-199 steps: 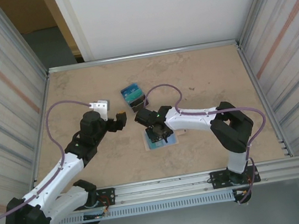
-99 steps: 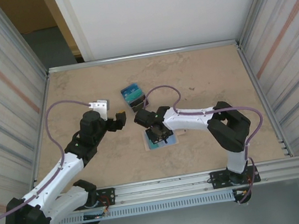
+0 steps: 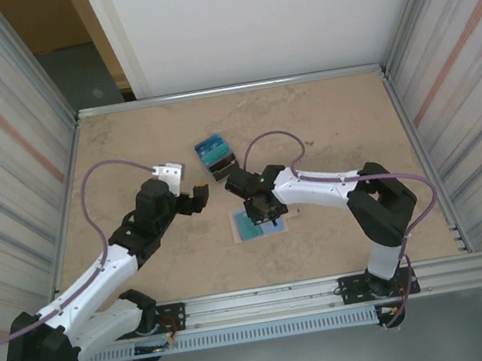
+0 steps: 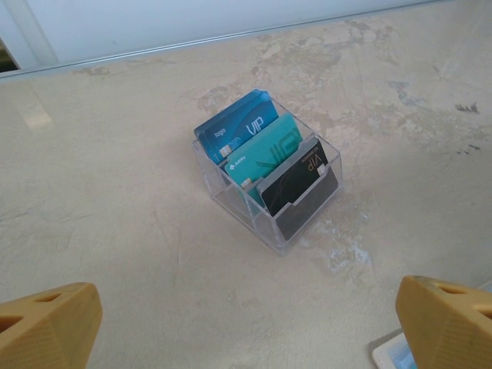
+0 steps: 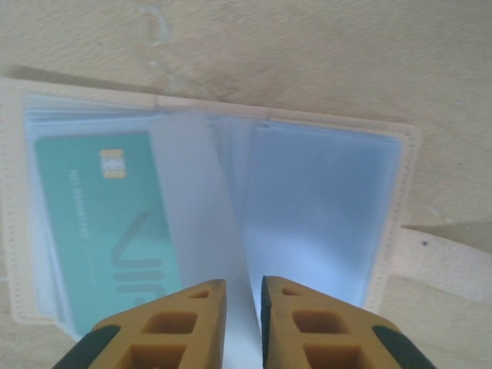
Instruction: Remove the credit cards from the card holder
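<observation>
— Anything new at the right gripper (image 3: 264,211)?
— Sits a touch nearer the right edge of the desk (image 3: 349,120) than a second ago, baring more of the card holder (image 3: 249,227), open flat close to the middle of the near edge. Jaws nearly together, pinching a clear leaf (image 5: 192,200) of it.
— Meaning for the job?
— Looks like leafing through the sleeves. Teal card (image 5: 100,223) tucked in the left pocket, so probably nothing out of there yet.
— And the left gripper (image 3: 196,196)?
— Creeps slightly to the right. Jaws wide apart, holding nothing, facing the clear box (image 4: 269,181) of upright cards further toward the far edge.
— Surface, room?
— Mottled beige desk, ribbed metal walls (image 3: 7,177) at both sides, white panel (image 3: 272,14) beyond the far edge.
</observation>
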Available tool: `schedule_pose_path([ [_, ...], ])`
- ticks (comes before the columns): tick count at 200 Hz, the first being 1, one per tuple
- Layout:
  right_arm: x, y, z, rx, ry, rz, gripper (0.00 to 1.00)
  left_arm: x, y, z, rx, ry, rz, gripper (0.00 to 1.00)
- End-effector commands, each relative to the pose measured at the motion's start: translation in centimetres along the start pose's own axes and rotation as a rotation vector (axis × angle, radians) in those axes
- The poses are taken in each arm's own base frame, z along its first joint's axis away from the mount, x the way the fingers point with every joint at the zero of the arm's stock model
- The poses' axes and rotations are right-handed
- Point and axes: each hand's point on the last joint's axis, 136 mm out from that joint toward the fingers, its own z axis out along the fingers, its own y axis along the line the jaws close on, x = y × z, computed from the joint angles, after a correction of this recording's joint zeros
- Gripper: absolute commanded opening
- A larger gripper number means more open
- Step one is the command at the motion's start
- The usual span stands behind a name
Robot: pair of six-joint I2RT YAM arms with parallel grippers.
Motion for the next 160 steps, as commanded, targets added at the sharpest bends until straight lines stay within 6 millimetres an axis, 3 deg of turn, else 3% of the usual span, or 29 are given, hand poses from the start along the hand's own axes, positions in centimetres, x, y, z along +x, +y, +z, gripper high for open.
schedule_pose_path([
  [1,0.1,-1.7,-0.6,0.038,-0.008,0.040,0.23,-1.3,-0.3,-0.2,-0.014,-0.025,0.044,0.99],
  [34,0.2,-3.0,-0.2,0.064,-0.005,0.071,0.30,-0.4,-1.6,0.1,0.002,-0.003,0.094,0.99],
  [117,0.7,-7.4,-0.3,0.148,-0.017,0.203,0.34,4.0,-4.9,0.9,0.033,0.121,0.217,0.99],
  [141,0.1,-7.1,-1.1,0.103,-0.049,0.221,0.34,5.4,-5.7,1.2,0.022,0.159,0.267,0.99],
  [160,-0.8,-5.4,-1.9,-0.005,-0.080,0.216,0.34,6.6,-6.0,1.6,0.017,0.190,0.267,0.99],
])
